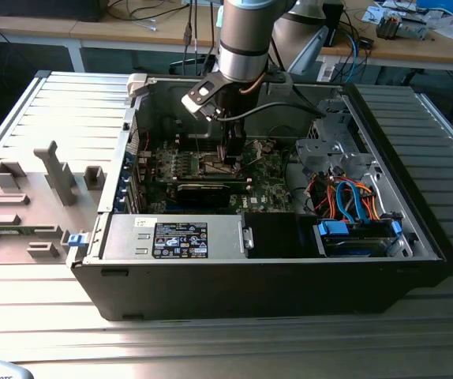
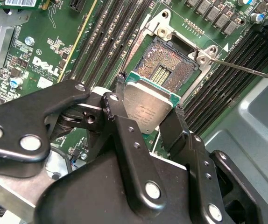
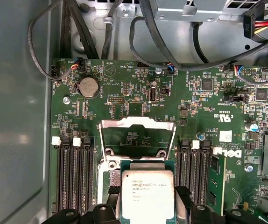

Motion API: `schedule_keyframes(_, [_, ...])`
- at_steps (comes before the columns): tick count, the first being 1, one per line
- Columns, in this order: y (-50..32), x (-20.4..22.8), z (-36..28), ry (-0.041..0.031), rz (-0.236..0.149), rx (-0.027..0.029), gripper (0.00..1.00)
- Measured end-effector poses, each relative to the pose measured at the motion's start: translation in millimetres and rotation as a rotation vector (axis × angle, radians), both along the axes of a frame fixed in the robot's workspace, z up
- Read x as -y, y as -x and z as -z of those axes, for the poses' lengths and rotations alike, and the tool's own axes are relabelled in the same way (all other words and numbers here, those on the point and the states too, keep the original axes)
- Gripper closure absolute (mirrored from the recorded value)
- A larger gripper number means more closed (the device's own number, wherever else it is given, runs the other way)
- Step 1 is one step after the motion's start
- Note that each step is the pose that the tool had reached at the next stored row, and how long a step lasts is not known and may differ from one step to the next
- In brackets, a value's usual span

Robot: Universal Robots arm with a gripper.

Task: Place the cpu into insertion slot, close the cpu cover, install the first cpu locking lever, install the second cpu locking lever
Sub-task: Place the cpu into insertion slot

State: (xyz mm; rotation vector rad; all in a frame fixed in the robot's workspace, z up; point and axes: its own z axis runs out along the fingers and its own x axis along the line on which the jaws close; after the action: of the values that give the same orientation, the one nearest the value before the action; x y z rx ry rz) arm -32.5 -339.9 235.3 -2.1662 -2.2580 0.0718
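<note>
Fingers [image 2: 171, 126] clamp the cpu [image 2: 148, 109] close over the open insertion slot [image 2: 169, 65]; cpu cover [image 3: 137, 122] stands raised, nothing seated or latched yet.

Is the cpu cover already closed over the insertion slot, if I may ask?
No, in the first wrist view the cpu cover stands raised open while the gripper holds the cpu.

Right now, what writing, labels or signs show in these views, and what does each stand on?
cpu: fine lines of print on its metal top, too small to read.
motherboard: white maker's mark and tiny component labels, not quoted here.
black sticker on the silver box: white print, blurred.
</note>
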Motion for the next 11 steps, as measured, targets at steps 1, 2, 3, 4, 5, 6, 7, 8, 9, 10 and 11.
schedule_keyframes(1, [0.0, 0.0, 0.1, 0.0000, 0.000, 0.0000, 0.46])
schedule_keyframes(2, [0.0, 0.0, 0.7, 0.0000, 0.000, 0.0001, 0.46])
schedule_keyframes(3, [0.0, 0.0, 1.6, -0.0001, 0.000, 0.0001, 0.46])
schedule_keyframes(4, [0.0, 0.0, 1.7, 0.0000, 0.000, 0.0001, 0.46])
schedule_keyframes(5, [0.0, 0.0, 1.9, 0.0000, 0.000, 0.0000, 0.46])
schedule_keyframes(6, [0.0, 0.0, 2.2, 0.0000, 0.000, 0.0000, 0.46])
schedule_keyframes(7, [0.0, 0.0, 2.4, -0.0001, 0.000, 0.0001, 0.46])
schedule_keyframes(8, [0.0, 0.0, 2.5, 0.0000, 0.000, 0.0000, 0.46])
schedule_keyframes(9, [0.0, 0.0, 2.6, 0.0000, 0.000, 0.0001, 0.46])
schedule_keyframes(10, [0.0, 0.0, 2.7, 0.0000, 0.000, 0.0001, 0.46])
schedule_keyframes(11, [0.0, 0.0, 2.9, -0.0001, 0.000, 0.0001, 0.46])
